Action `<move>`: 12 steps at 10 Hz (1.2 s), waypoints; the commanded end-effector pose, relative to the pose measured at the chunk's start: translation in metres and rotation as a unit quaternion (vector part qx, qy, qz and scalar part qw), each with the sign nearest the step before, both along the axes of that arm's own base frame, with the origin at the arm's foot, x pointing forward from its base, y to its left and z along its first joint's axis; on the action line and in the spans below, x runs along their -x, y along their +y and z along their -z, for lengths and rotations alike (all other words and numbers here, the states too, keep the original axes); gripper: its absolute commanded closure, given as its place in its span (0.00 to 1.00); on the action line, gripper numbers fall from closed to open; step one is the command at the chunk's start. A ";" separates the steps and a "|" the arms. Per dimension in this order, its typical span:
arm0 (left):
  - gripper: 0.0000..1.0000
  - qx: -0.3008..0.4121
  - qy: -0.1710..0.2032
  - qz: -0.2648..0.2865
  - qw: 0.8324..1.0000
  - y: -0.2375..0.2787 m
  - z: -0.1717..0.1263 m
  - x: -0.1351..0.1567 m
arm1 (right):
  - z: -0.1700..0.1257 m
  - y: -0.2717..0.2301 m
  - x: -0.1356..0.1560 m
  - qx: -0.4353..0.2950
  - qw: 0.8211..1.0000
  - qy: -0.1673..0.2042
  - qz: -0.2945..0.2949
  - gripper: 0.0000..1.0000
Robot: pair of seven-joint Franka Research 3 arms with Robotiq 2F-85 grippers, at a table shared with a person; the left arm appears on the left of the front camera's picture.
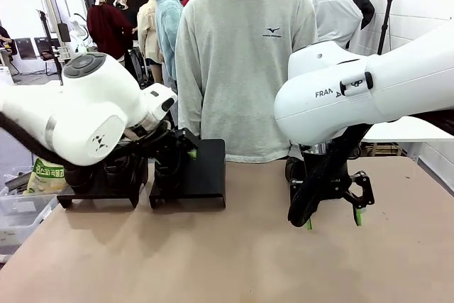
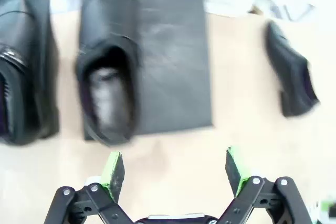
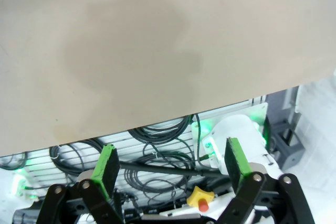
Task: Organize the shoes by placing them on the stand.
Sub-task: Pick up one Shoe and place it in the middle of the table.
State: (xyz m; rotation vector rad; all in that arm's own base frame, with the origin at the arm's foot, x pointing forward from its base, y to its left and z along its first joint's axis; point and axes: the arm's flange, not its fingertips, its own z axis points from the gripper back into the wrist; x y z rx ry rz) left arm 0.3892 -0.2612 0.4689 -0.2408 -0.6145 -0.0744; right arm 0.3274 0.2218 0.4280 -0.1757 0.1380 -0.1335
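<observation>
In the left wrist view one black shoe (image 2: 107,77) lies on the left part of a flat black stand (image 2: 173,61), its opening facing me. Further left, a second shoe (image 2: 23,66) rests on another stand. A third shoe (image 2: 291,74) lies on the bare table to the right. My left gripper (image 2: 173,169) hovers open just short of the stand's near edge with nothing between its fingers; from the front it hangs over the stand (image 1: 206,175) as the left gripper (image 1: 184,148). My right gripper (image 1: 335,219) stands open and empty above the table at the right, also shown as the right gripper (image 3: 170,166).
A person in a grey sweatshirt (image 1: 245,69) stands at the far side behind the stands. A second black stand (image 1: 99,191) sits at the left. The right wrist view looks over the table's edge (image 3: 157,124) at cables and a robot base. A bin (image 1: 21,207) is off the left edge.
</observation>
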 end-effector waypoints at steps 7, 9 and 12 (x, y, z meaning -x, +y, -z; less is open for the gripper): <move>0.00 -0.042 0.230 0.031 0.972 0.004 -0.008 0.098 | -0.001 0.001 -0.002 0.007 1.000 0.002 0.004 0.00; 0.00 -0.033 0.225 0.041 0.973 0.001 -0.004 0.094 | 0.000 0.000 0.000 0.000 1.000 0.000 0.000 0.00; 0.00 -0.030 0.244 0.022 0.969 0.004 -0.001 0.102 | -0.039 -0.010 -0.060 0.050 0.997 -0.038 -0.052 0.00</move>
